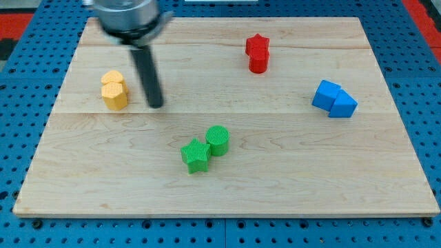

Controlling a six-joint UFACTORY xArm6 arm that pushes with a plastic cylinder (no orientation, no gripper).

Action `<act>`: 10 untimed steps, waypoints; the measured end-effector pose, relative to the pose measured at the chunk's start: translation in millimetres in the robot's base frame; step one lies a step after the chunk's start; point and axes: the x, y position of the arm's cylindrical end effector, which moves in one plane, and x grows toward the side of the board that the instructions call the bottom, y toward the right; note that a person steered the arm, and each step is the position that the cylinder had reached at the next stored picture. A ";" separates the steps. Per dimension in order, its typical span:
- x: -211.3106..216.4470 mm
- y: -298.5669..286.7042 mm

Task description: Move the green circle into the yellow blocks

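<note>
Green circle touches green star; my tip, holding nothing, stands beside yellow blocks.

Wooden board carries 2 yellow blocks, 2 red blocks, 2 blue blocks, green circle, green star.

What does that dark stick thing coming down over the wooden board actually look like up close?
It is a straight, smooth, dark grey to black rod, round in section. At the view's top it widens into a blurred, silvery grey round mount. My tip is plain and blunt, with no claw. No cables or markings show. It ends just to the right of the yellow blocks.
</note>
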 end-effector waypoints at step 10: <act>-4.9 19.1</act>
